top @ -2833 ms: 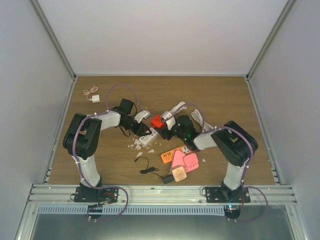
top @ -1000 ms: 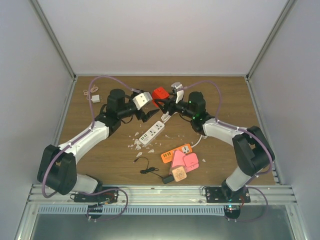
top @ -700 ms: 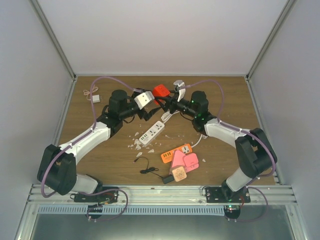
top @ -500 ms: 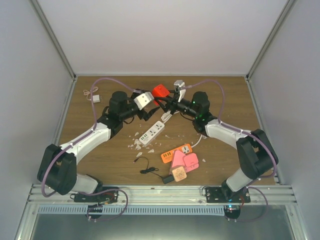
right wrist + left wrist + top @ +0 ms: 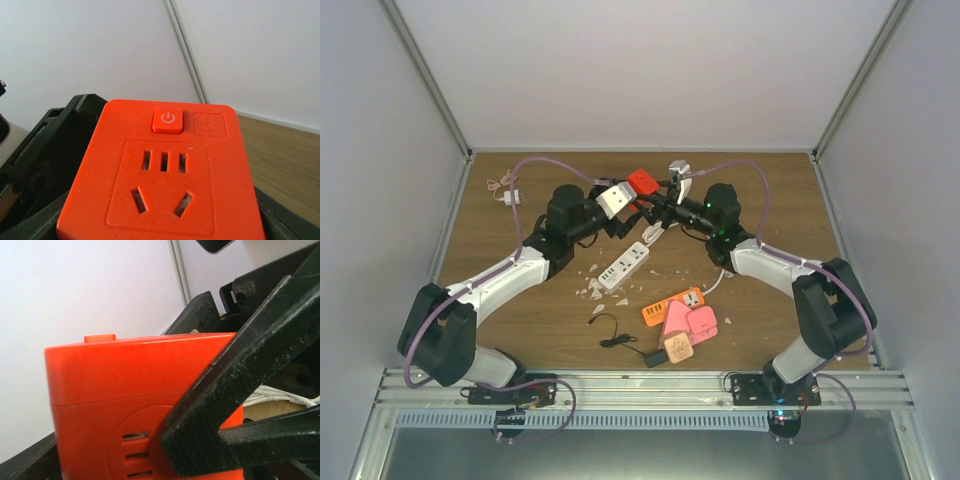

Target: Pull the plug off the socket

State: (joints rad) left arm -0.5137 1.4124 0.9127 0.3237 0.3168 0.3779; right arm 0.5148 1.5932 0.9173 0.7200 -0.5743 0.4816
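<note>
The plug (image 5: 640,182) is a red cube adapter with a power button and a socket face, held up in the air over the back of the table. My right gripper (image 5: 656,196) is shut on it. In the right wrist view the plug (image 5: 165,175) fills the space between the fingers of the right gripper (image 5: 160,227). My left gripper (image 5: 624,206) stands open on the plug's other side. Its wrist view shows the plug (image 5: 110,385) between the jaws of the left gripper (image 5: 115,455), but not whether they touch it. The socket, a white power strip (image 5: 625,264), lies apart on the table below.
An orange power strip (image 5: 672,305), pink adapters (image 5: 692,322) and a black cable (image 5: 615,335) lie near the front. White scraps (image 5: 592,290) lie beside the white strip. A white charger (image 5: 510,197) sits far left, and a white cord (image 5: 717,238) on the right.
Both arms rose from the table, the right one carrying the red plug away from the white strip. Over the last second the left gripper moved right up to the plug and its jaws narrowed.
</note>
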